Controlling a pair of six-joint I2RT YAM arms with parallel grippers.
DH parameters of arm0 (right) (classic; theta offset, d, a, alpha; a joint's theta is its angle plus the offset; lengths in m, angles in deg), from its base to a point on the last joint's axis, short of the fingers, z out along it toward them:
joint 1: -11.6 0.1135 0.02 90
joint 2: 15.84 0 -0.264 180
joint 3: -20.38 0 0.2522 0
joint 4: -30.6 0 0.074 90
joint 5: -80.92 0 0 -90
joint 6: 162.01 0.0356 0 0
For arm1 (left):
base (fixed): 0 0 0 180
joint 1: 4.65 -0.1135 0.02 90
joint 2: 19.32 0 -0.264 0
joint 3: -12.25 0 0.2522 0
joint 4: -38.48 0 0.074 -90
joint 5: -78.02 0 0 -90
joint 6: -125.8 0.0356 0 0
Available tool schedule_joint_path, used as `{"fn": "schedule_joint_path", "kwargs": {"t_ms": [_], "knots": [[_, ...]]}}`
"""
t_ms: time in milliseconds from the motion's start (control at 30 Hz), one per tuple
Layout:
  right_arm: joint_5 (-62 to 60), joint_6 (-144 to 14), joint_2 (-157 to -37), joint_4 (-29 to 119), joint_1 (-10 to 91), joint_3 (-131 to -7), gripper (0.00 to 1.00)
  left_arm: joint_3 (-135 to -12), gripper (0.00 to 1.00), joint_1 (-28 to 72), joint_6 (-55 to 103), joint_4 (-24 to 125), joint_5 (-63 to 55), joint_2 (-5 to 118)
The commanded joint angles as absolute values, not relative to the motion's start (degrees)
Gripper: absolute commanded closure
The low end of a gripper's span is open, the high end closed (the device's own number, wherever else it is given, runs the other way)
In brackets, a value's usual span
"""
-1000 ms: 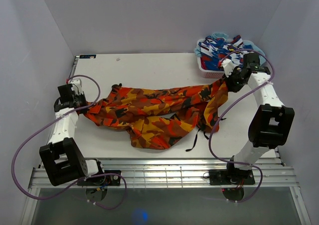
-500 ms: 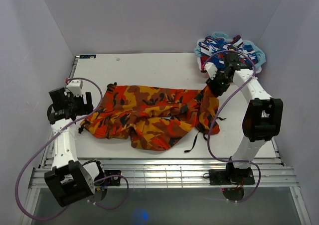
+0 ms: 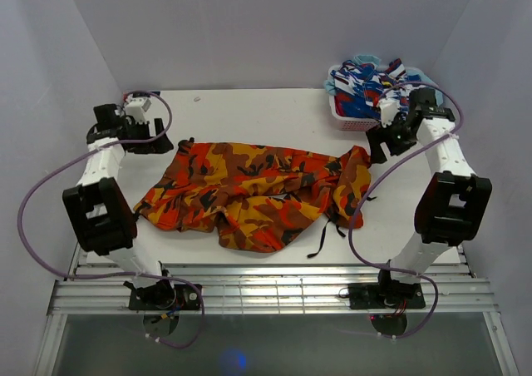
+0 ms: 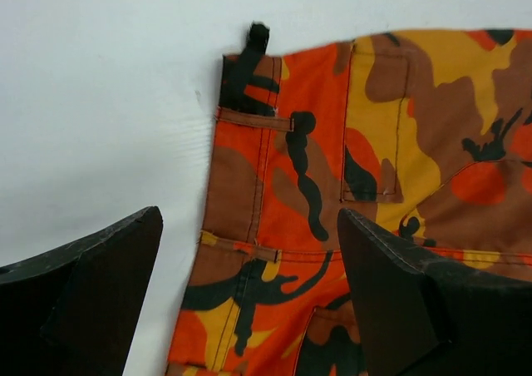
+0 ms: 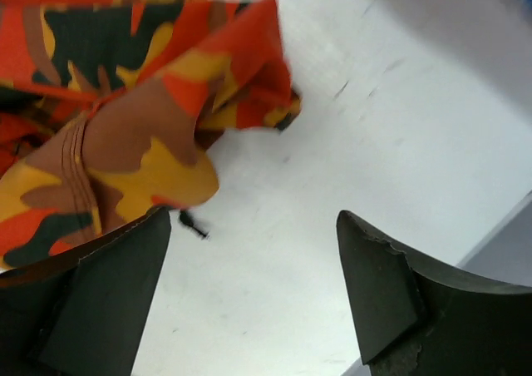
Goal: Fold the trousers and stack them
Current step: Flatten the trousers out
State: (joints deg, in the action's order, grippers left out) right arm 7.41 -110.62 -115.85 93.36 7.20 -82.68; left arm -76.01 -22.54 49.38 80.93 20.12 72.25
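Note:
The trousers, in orange, red and yellow camouflage with dark blotches, lie spread across the middle of the table, one bunched end at the right. My left gripper hovers at their far left corner, open. In the left wrist view its fingers straddle the waistband edge of the trousers without touching it. My right gripper is open just off the right end. In the right wrist view the crumpled trouser end lies by the left finger, with bare table between the jaws.
A white-and-red basket piled with blue, red and white clothes stands at the back right corner, close behind the right wrist. Black drawstrings trail off the trousers toward the front. Walls close in on both sides.
Both grippers have opened and let go of the trousers. The left arm swung to the far left corner and the right gripper drew back right. The trousers now lie flatter.

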Motion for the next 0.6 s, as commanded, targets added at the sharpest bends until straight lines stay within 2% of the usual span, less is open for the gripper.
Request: {"fn": "schedule_joint_path", "kwargs": {"t_ms": [0,167,267,567], "knots": [[11.9,-104.3,-112.6,96.5,4.1,-75.1,0.14,-79.4,0.02,-19.8,47.9,82.0,19.8,79.2],[14.9,-99.0,-111.8,89.7,1.0,-63.6,0.13,-79.7,0.04,-16.5,47.0,77.3,11.9,85.1],[17.8,-97.0,-112.5,87.2,0.3,-61.1,0.15,-80.3,0.05,-16.1,46.4,76.6,8.2,88.3],[28.3,-90.4,-117.5,79.6,0.1,-54.9,0.25,-76.7,0.11,-15.8,44.1,71.9,9.3,91.1]]}}
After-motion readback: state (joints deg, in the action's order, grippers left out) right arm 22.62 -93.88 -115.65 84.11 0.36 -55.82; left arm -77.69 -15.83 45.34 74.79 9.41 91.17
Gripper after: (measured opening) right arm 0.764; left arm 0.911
